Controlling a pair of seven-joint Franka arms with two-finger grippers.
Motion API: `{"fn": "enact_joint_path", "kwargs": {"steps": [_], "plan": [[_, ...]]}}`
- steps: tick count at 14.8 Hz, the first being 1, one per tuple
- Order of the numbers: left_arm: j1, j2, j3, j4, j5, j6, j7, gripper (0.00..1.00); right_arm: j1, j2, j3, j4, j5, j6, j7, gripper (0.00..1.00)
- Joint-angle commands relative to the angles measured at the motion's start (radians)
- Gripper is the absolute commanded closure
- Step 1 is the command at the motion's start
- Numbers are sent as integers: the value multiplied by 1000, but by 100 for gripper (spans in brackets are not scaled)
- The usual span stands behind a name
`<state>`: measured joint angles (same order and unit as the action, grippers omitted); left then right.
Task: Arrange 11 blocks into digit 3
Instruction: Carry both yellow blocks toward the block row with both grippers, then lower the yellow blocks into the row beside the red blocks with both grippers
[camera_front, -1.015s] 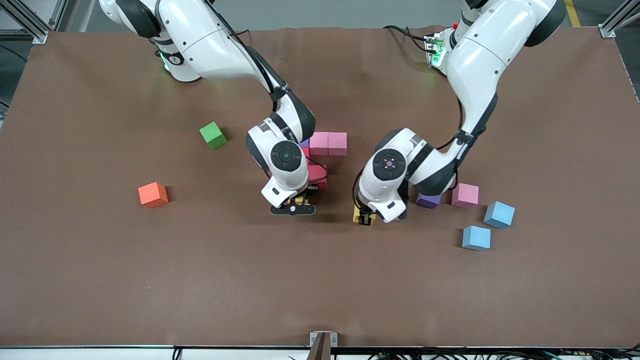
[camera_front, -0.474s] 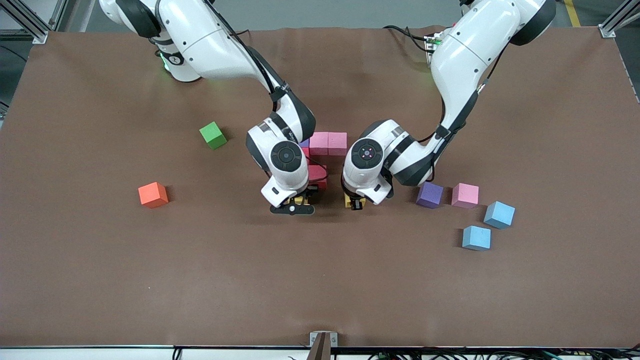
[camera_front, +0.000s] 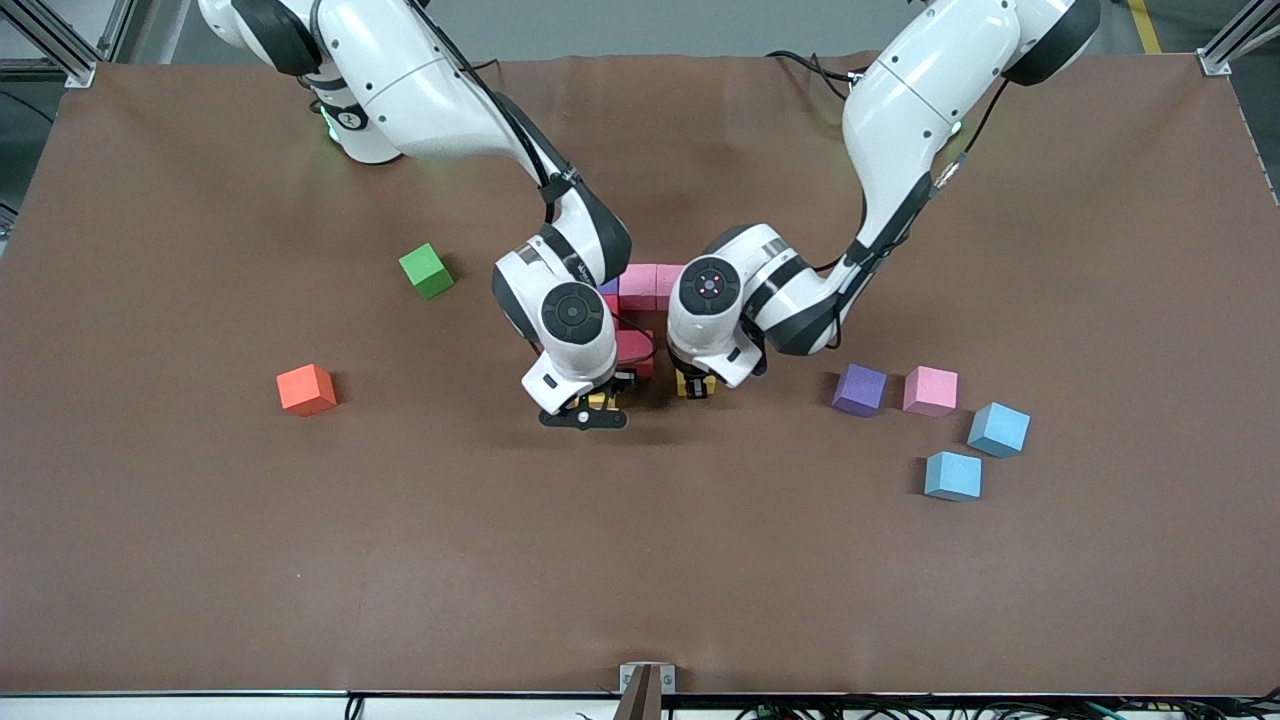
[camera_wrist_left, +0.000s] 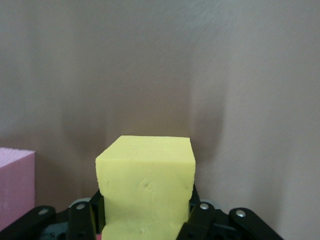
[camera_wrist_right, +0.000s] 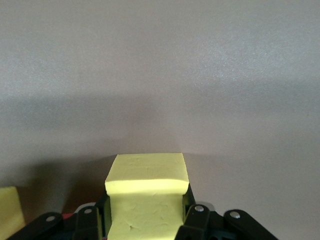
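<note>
My right gripper (camera_front: 590, 405) is shut on a yellow block (camera_front: 597, 399), low over the table beside two red blocks (camera_front: 636, 350); the right wrist view shows that yellow block (camera_wrist_right: 147, 192) between the fingers. My left gripper (camera_front: 696, 388) is shut on a second yellow block (camera_front: 697, 385), also beside the red blocks; the left wrist view shows this block (camera_wrist_left: 146, 180) in the jaws. Two pink blocks (camera_front: 645, 283) lie farther from the camera than the red ones, partly hidden by both wrists, with a bluish block (camera_front: 608, 287) beside them.
Toward the left arm's end lie a purple block (camera_front: 860, 389), a pink block (camera_front: 930, 390) and two blue blocks (camera_front: 998, 429) (camera_front: 952, 475). Toward the right arm's end lie an orange block (camera_front: 306, 389) and a green cube (camera_front: 426, 270).
My left gripper has carried its yellow block toward the right arm's end and farther from the camera, uncovering the purple block. The right gripper has stayed put.
</note>
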<state>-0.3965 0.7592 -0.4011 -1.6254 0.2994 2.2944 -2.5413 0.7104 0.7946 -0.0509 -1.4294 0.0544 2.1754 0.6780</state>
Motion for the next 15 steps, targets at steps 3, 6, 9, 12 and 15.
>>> {"fn": "enact_joint_path", "kwargs": {"steps": [3, 6, 9, 12, 15], "plan": [[-31, -21, 8, -51, 6, 17, -30, 62, 15, 3, -4, 4, 7, -8, 31, 97], [-41, -21, 8, -48, 6, 28, -31, 62, 20, 2, -4, 4, 7, -8, 40, 97], [-44, -20, 8, -47, 6, 46, -31, 62, 23, 2, -4, 4, 7, -8, 41, 97], [-51, -20, 8, -47, 6, 62, -30, 62, 23, 2, -4, 4, 7, -9, 41, 97], [-50, -20, 8, -45, 24, 73, -30, 62, 23, 2, -4, 4, 7, -8, 54, 97]]}}
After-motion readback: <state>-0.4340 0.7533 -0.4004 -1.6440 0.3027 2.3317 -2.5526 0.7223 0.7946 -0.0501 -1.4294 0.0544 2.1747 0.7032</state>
